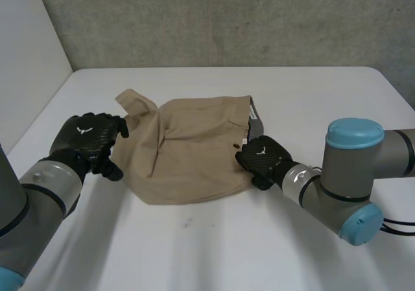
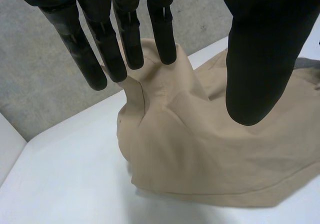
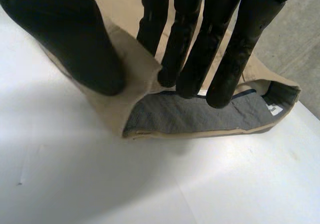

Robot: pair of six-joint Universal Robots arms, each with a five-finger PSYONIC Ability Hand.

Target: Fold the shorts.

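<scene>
A: Head view, first entry?
B: One pair of tan shorts (image 1: 188, 148), lying at the centre of the frame on the white table (image 1: 214, 245). The waistband is to the right and one leg end stands up in a peak at the upper left.
A: And the hands in that view?
B: The left hand (image 1: 87, 139) is left of centre at the shorts' left edge, its fingers reaching toward the raised leg end. The right hand (image 1: 262, 156) is right of centre, on the near corner of the waistband.
A: Left wrist view?
B: The left hand (image 2: 120, 44) has straight fingers with the thumb held well apart, and nothing is gripped. The shorts (image 2: 200, 149) lie below the palm, with the raised leg end just behind the fingertips; I cannot tell whether they touch. The table (image 2: 65, 184) shows beside the cloth.
A: Right wrist view?
B: The right hand (image 3: 190, 44) has its thumb on the tan outer face and its fingers on the inner side. The waistband edge of the shorts (image 3: 115, 107) is pinched between them and turned up from the table (image 3: 100, 184). The grey lining (image 3: 200, 115) shows at the fingertips, with a small white label (image 3: 274, 110) at its far end.
</scene>
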